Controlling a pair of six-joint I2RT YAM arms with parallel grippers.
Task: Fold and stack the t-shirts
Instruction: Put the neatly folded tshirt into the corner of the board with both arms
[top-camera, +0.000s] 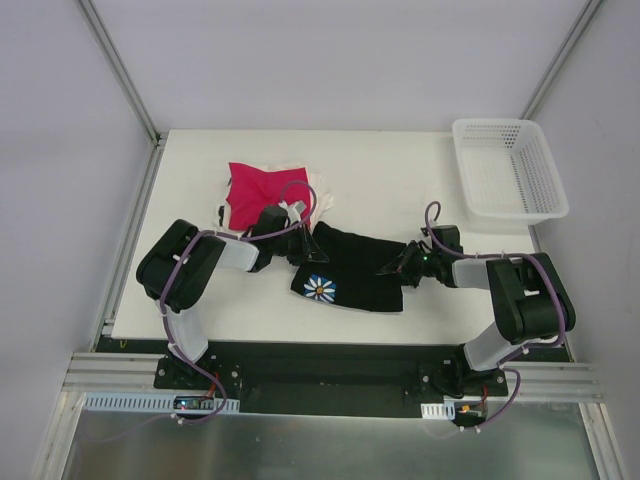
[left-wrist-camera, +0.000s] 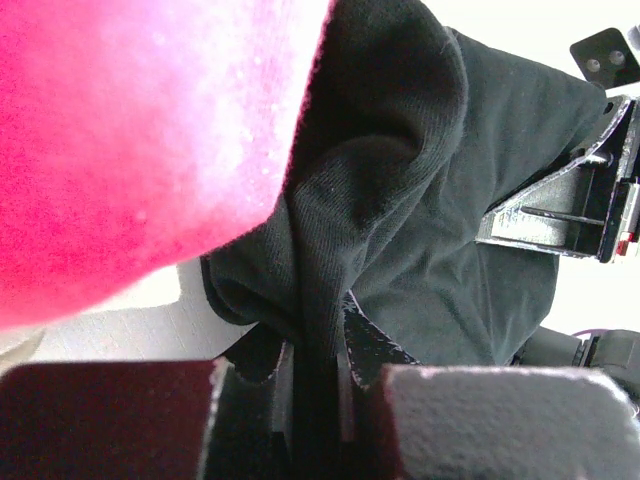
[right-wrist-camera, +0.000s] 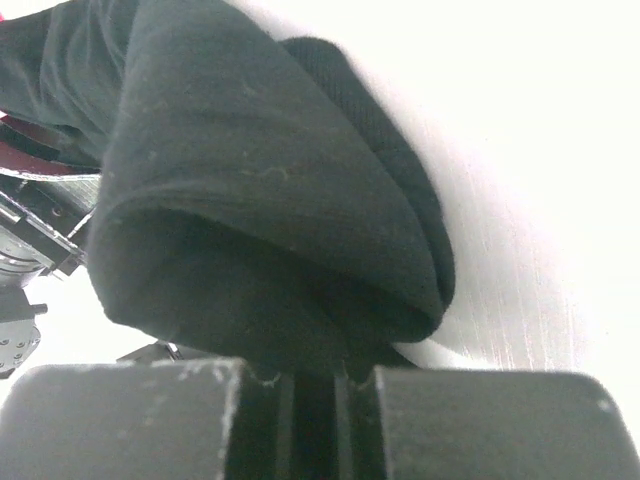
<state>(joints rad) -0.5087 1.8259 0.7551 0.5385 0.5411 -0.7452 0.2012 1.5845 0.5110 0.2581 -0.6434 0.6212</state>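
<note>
White panels wall in the white surface (top-camera: 400, 180), and a white plastic mesh basket (top-camera: 510, 170) sits at its far right corner with nothing in it. Your black t-shirt (top-camera: 360, 270) lies as a long folded band across the middle of the surface, a little nearer the front edge than the far one. Its white daisy print on a blue square (top-camera: 319, 288) faces up at the band's left end. The magenta-pink t-shirt (top-camera: 255, 192) rests toward the far left, bunched into a rough square. A bit of white cloth (top-camera: 318, 190) shows along its right side, and the black band's far left corner reaches close to it. Your left fingers (left-wrist-camera: 350, 340) are closed tight on a pinched-up ridge of the black t-shirt midway along its left end, and the wrist view shows the magenta cloth right beside the pinch. Your right fingers (right-wrist-camera: 355, 400) are closed just as tight on a rolled fold at the black t-shirt's right end, where the cloth bulges up out of the grip over the bare surface. The basket stands well apart from both shirts.
</note>
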